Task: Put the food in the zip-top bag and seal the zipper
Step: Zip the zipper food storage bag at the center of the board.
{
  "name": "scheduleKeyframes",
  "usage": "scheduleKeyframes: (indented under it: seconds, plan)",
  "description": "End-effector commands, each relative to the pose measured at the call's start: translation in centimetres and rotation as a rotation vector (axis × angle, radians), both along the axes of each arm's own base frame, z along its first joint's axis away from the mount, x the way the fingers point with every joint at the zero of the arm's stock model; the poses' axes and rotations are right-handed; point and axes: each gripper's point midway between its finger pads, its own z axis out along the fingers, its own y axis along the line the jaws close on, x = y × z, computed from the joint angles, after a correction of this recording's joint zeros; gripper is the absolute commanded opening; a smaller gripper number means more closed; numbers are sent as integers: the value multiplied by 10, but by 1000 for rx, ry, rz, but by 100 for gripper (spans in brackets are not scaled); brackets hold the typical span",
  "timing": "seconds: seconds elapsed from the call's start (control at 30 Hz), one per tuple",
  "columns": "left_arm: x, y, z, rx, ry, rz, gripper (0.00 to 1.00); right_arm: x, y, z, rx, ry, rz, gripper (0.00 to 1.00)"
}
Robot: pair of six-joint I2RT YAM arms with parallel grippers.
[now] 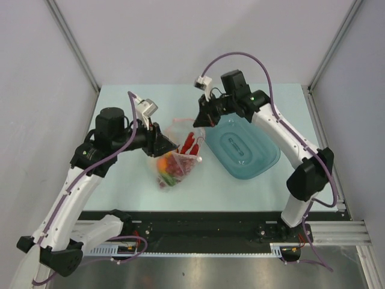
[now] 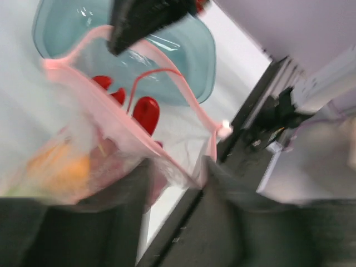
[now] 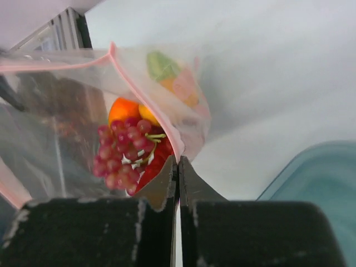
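Note:
The zip-top bag (image 1: 178,164) hangs between my two grippers, its mouth held open. Inside it I see the red lobster (image 2: 146,114), an orange fruit (image 3: 123,108), a dark red clump (image 3: 123,154) and a green-orange piece (image 3: 167,72). The zipper (image 2: 167,86) rings the mouth as a pink strip, with its white slider (image 2: 224,129) at one end. My left gripper (image 1: 166,144) is half open at the bag's left mouth edge, blurred in the left wrist view (image 2: 192,175). My right gripper (image 1: 201,121) is shut on the opposite edge (image 3: 178,160). No cauliflower shows.
A translucent blue bowl (image 1: 242,147) lies on the pale table just right of the bag, under the right arm. It also shows behind the bag in the left wrist view (image 2: 189,61). A black rail (image 1: 210,226) runs along the near edge.

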Motion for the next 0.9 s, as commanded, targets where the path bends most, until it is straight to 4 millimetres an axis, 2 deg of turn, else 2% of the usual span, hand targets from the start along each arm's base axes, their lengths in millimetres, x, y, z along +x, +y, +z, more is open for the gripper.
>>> scheduleKeyframes:
  seconds: [0.0, 0.03, 0.07, 0.1, 0.13, 0.17, 0.2, 0.23, 0.27, 0.4, 0.43, 0.5, 0.53, 0.63, 0.73, 0.8, 0.83, 0.87]
  plan:
    - [-8, 13, 50, 75, -276, -51, 85, -7, 27, 24, 61, -75, 216, 0]
    - [-1, 20, 52, 174, -398, -85, 94, -4, 32, 32, 67, -118, 238, 0]
    - [-3, 29, 47, 247, -402, -94, 100, -4, 36, 31, 64, -120, 247, 0]
    - [-4, 36, 66, 286, -484, -99, 100, -7, 41, 30, 61, -118, 264, 0]
    - [-7, 40, 67, 367, -588, -188, 100, -8, 45, 23, 51, -97, 279, 0]
    - [-8, 39, 64, 404, -608, -249, 100, -9, 48, 28, 61, -106, 288, 0]
    - [-19, 39, 62, 418, -618, -317, 100, -14, 52, 27, 58, -95, 303, 0]
    - [-20, 39, 60, 444, -666, -365, 100, -14, 55, 24, 55, -85, 308, 0]
    - [-23, 38, 58, 449, -691, -400, 100, -16, 58, 26, 61, -83, 315, 0]
    - [-36, 25, 30, 510, -785, -579, 100, -24, 67, 27, 73, -45, 332, 0]
    - [-24, 23, 32, 553, -840, -554, 100, -25, 69, 29, 78, -42, 331, 0]
    - [-20, 14, 24, 576, -881, -574, 99, -25, 72, 37, 98, -20, 322, 0]
    - [-13, 9, 29, 576, -924, -561, 99, -25, 73, 39, 104, -13, 319, 0]
    - [-9, -5, 27, 566, -940, -599, 99, -29, 76, 53, 135, 7, 321, 0]
    - [-8, -14, 9, 591, -934, -679, 91, -35, 78, 66, 169, 19, 336, 0]
    - [-3, -15, -4, 631, -938, -700, 82, -41, 82, 70, 181, 11, 357, 0]
    - [-1, -14, -9, 644, -936, -708, 77, -43, 83, 76, 190, -3, 362, 0]
    - [-4, -13, -15, 654, -926, -732, 66, -45, 86, 78, 196, -9, 373, 0]
